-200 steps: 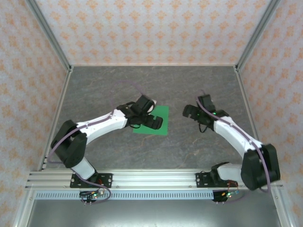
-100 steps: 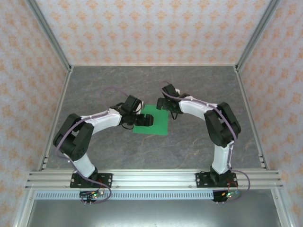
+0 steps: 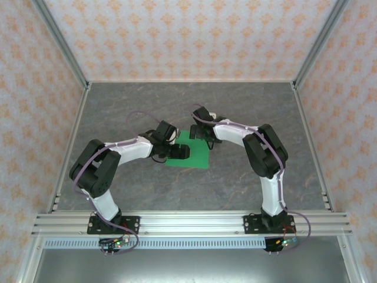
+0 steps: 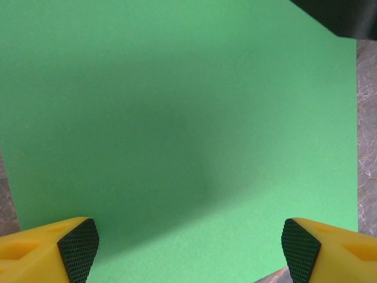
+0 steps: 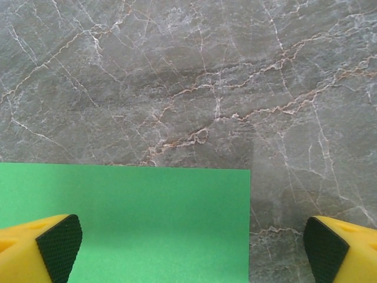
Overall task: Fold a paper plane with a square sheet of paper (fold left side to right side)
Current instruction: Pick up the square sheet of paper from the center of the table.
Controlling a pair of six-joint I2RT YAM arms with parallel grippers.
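Table (image 3: 247,177): grey marbled top, partly covered by both arms.
Square sheet of paper (image 3: 197,156): green, flat, mid-table; left part hidden under the left gripper (image 3: 178,151), far edge under the right gripper (image 3: 201,131).
Left gripper: jaws wide apart, nothing between.
Right gripper: jaws wide apart, empty, above the sheet's corner.

The paper (image 3: 198,155) is bright green, the table (image 3: 118,106) grey with pale veins.
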